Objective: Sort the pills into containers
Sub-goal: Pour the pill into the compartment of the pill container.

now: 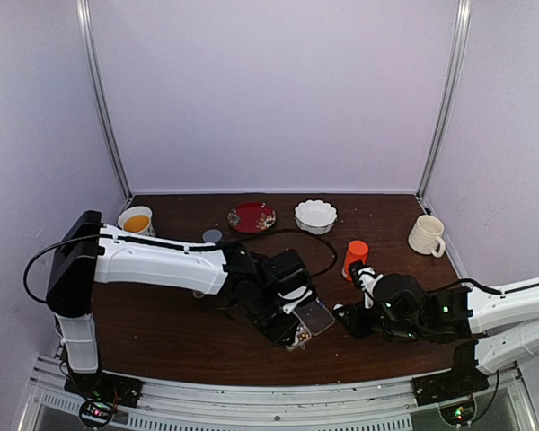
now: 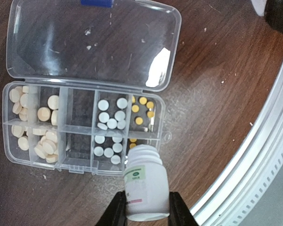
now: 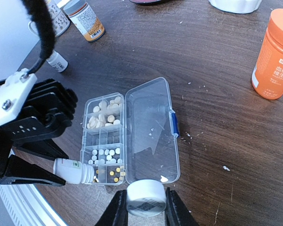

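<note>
The clear pill box lies on the dark bench, its lid flat open. Cream pills fill the left cells, with white pills and yellow pills toward the right. The left end effector is clenched on a small white pill bottle, whose mouth hides part of the lower end cell. Its label is unreadable. The right end effector grips a white cap.

One ten-cell pill box lies just ahead of the left gripper, which holds one white bottle. The right gripper holds one cap. Beyond it stand one orange bottle, one grey-capped bottle and one vial.
</note>
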Controlling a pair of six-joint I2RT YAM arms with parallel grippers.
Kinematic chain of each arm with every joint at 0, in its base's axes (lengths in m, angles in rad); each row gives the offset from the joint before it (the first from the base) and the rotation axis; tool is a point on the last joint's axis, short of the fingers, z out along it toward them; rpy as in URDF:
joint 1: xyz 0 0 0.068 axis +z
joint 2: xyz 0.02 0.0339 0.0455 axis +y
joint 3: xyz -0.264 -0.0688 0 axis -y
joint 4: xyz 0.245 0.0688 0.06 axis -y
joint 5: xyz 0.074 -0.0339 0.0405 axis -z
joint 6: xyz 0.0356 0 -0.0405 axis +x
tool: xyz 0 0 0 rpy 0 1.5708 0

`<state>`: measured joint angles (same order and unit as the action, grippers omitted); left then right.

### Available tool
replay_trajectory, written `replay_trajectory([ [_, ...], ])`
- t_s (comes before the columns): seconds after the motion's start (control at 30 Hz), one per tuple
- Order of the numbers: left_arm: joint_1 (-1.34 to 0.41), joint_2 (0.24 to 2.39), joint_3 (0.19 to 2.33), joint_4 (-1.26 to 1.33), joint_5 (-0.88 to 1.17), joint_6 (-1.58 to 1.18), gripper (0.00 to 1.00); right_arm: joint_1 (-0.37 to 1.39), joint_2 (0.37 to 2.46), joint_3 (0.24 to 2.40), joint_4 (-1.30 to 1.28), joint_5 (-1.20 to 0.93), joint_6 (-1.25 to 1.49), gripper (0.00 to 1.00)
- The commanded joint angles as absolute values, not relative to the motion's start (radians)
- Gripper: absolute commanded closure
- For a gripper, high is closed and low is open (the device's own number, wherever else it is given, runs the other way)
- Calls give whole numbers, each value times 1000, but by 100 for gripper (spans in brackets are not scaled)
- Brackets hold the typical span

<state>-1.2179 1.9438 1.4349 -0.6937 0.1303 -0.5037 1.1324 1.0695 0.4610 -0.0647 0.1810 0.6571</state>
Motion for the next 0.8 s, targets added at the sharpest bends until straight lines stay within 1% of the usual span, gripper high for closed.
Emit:
replay_trajectory([
  [0.0, -1210, 1985, 1500, -793, 166, -477, 100, 1128, 1053, 456, -66, 200, 652, 100],
  [0.43, -1210, 1985, 1511, -807, 151, -488, 100, 1128, 1051, 449, -63, 198, 653, 100],
  [0.77, -1211, 1904, 1445, -727, 135, -510, 100, 1128, 1048, 447, -62, 196, 658, 100],
])
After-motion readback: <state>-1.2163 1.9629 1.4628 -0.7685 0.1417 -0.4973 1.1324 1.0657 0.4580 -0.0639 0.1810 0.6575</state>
